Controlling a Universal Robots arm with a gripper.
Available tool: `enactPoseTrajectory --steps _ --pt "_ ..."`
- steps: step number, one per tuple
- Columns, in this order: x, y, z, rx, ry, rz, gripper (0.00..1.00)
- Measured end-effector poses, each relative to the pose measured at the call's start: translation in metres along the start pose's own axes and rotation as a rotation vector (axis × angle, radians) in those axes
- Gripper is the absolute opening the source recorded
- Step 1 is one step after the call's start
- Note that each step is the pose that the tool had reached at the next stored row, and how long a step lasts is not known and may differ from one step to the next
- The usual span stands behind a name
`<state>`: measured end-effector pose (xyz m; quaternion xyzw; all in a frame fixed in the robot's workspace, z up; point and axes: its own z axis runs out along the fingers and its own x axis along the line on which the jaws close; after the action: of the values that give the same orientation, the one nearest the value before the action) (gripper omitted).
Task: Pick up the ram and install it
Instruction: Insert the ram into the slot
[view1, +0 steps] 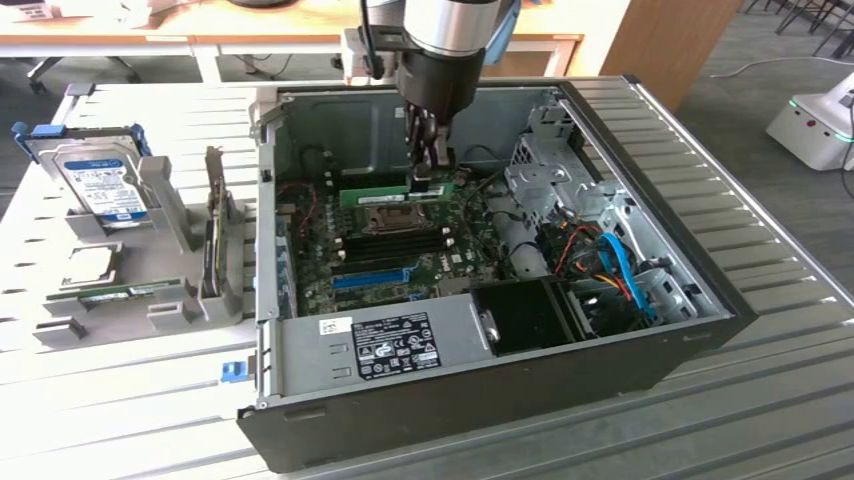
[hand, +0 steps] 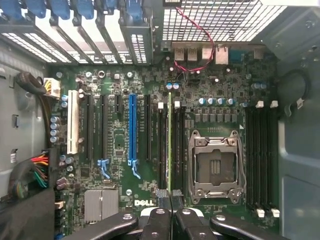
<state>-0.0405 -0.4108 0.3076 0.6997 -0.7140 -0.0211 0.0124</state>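
The ram (view1: 375, 195) is a thin green stick standing on its long edge over the motherboard (view1: 400, 245), just in front of the CPU socket (view1: 388, 216). My gripper (view1: 424, 180) reaches down into the open computer case (view1: 467, 390) and is shut on the stick's end at the exterior view's right. In the wrist view the ram (hand: 170, 145) is edge-on, lined up along a memory slot beside the CPU socket (hand: 215, 167), and runs away from my gripper (hand: 170, 199). I cannot tell whether it is seated in the slot.
A grey holder (view1: 160, 310) at the exterior view's left carries a silver hard drive (view1: 107, 185) and a second green stick (view1: 130, 293). Inside the case are a black fan shroud (view1: 534, 315), blue and orange cables (view1: 621, 270) and a drive cage (view1: 541, 165).
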Motion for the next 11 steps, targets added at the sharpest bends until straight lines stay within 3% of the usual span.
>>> enactPoseTrajectory --steps 11 --pt "0.0 -0.0008 0.016 0.0011 0.0 0.0 0.12"
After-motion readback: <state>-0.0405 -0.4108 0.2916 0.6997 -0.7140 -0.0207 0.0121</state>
